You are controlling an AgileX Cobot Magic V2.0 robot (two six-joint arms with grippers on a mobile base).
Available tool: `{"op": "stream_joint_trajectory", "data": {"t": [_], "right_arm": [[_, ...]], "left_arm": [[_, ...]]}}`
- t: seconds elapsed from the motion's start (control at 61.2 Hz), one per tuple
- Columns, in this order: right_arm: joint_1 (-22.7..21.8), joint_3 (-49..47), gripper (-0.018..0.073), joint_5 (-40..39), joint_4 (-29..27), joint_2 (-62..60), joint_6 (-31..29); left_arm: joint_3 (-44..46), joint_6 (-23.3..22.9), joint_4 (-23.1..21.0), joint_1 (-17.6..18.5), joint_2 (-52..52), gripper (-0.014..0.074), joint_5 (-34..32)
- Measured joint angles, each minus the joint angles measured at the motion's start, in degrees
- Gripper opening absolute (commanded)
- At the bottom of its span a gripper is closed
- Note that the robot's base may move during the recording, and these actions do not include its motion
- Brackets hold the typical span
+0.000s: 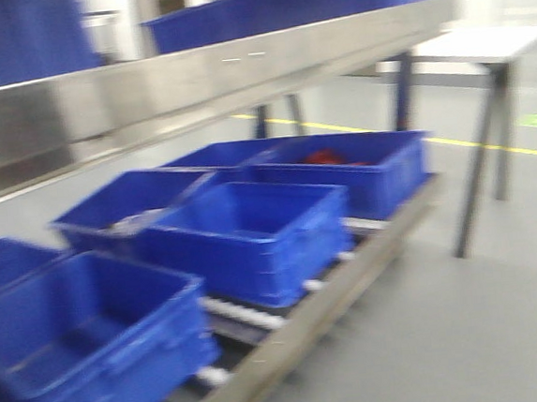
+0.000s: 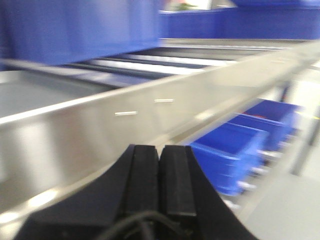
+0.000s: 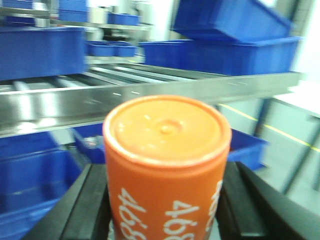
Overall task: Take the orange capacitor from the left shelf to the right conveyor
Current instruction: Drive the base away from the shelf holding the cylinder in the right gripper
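My right gripper (image 3: 165,200) is shut on the orange capacitor (image 3: 167,150), a smooth orange cylinder with white "4680" on its side, its black fingers (image 3: 90,205) pressed on both flanks. The steel left shelf (image 3: 150,95) with its reflective front lip runs behind it; it also shows in the front view (image 1: 192,81) and the left wrist view (image 2: 140,115). My left gripper (image 2: 160,165) is shut and empty, just in front of the shelf lip. The right conveyor is out of view. Neither gripper shows in the front view.
Several blue crates (image 1: 252,231) sit on a lower roller rack (image 1: 289,326). More blue crates (image 3: 235,50) stand on the shelf. A white table with dark legs (image 1: 482,60) stands at the right on grey floor with a yellow line (image 1: 518,146).
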State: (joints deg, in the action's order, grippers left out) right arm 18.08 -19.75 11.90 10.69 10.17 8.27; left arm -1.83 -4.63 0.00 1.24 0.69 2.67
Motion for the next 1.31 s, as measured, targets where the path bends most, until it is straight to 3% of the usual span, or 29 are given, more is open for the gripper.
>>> {"op": "stream_joint_trajectory", "data": {"t": [1.308], "right_arm": [[0.0,0.0,0.0162,0.0,0.0,0.0,0.0]], "left_arm": [[0.0,0.0,0.0,0.0,0.0,-0.0105,0.0]]}}
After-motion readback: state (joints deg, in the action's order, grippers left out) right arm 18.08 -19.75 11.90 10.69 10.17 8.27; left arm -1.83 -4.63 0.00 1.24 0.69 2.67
